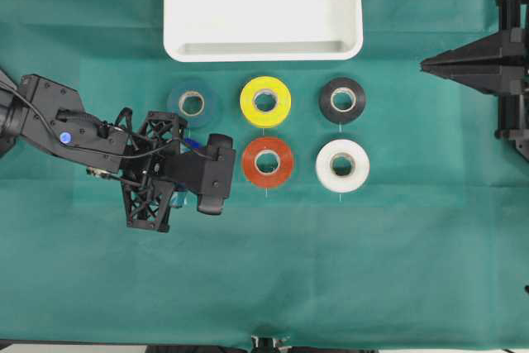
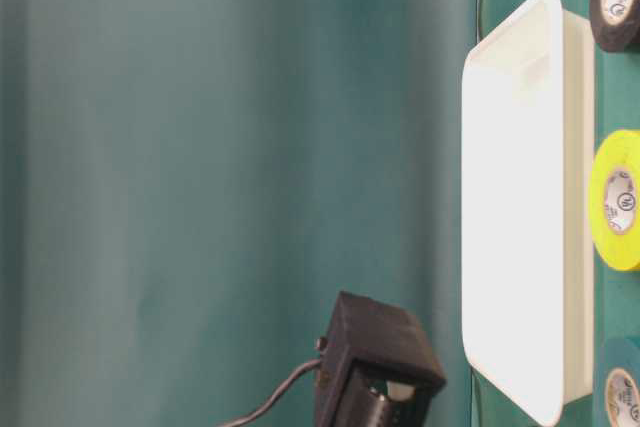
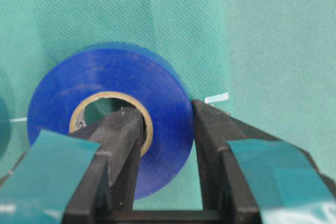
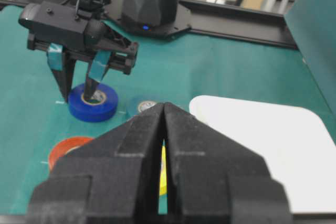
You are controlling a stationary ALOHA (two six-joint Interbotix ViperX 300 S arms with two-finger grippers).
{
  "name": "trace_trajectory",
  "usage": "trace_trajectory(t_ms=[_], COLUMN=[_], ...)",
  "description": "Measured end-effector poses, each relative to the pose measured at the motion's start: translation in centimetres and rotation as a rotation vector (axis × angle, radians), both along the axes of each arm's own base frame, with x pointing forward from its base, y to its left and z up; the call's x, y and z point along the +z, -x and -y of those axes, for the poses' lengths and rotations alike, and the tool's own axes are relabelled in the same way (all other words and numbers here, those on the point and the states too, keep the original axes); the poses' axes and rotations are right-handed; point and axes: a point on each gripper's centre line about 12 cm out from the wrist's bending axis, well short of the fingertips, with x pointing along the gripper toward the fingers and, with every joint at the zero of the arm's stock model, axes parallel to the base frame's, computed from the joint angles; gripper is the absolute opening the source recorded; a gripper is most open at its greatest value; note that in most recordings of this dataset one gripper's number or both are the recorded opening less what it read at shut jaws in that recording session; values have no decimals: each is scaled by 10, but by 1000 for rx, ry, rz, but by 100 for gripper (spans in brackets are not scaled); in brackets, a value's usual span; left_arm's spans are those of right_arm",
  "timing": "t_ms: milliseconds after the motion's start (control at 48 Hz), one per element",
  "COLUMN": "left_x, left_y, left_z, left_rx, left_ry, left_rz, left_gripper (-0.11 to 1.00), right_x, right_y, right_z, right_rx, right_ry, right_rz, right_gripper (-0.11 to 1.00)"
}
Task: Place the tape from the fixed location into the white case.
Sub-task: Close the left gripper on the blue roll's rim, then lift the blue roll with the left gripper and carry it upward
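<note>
**Left gripper pinches the blue roll's wall; white case holds nothing**

Overhead view: the white case point(image 1: 263, 47) sits at the top centre of the green cloth point(image 1: 372, 270), and nothing lies in it. Below it stand a teal roll point(image 1: 193, 103), a yellow roll point(image 1: 265, 101) and a black roll point(image 1: 342, 100) in a row, with a red roll point(image 1: 267, 161) and a white roll point(image 1: 342, 165) beneath. The left gripper point(image 1: 183, 173) is lowered just left of the red roll, and the arm hides nearly all of the tape point(image 1: 193, 145). The right gripper point(image 1: 431, 64) is parked at the right edge, well apart from the rolls.

Table-level view: the picture is turned sideways. The case's bare white floor shows, beside the black, yellow and teal rolls. Their core labels carry small print, too small to read. A plain green backdrop point(image 2: 220, 147) fills most of the rest, with a black piece of the robot arm and its cable at the bottom.

Left wrist view: the tape point(image 3: 110, 111) lies flat on the cloth, one finger point(image 3: 123, 145) inside its pale core and the other against its outer wall, pinching that wall.

Right wrist view: the right gripper's jaws are pressed together on nothing. Beyond them the tape rests on the cloth under the left gripper, near the teal roll and apart from the case.
</note>
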Motion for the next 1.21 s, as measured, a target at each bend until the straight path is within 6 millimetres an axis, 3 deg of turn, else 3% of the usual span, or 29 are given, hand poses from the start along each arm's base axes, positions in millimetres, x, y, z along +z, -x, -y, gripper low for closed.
trace_trajectory(t_ms=[395, 791, 1207], left_x=[17, 75, 152], left_y=[-5, -9, 2], left_z=[2, 4, 1], left_rx=[1, 0, -2], left_ry=[-8, 8, 30], left_rz=[-39, 20, 105], left_gripper=[24, 24, 24], right_x=[0, 0, 0], right_y=[0, 0, 0], right_z=[0, 0, 0], right_rx=[-2, -2, 0], right_ry=[0, 0, 0], right_rz=[-2, 0, 0], right_gripper=[0, 1, 1])
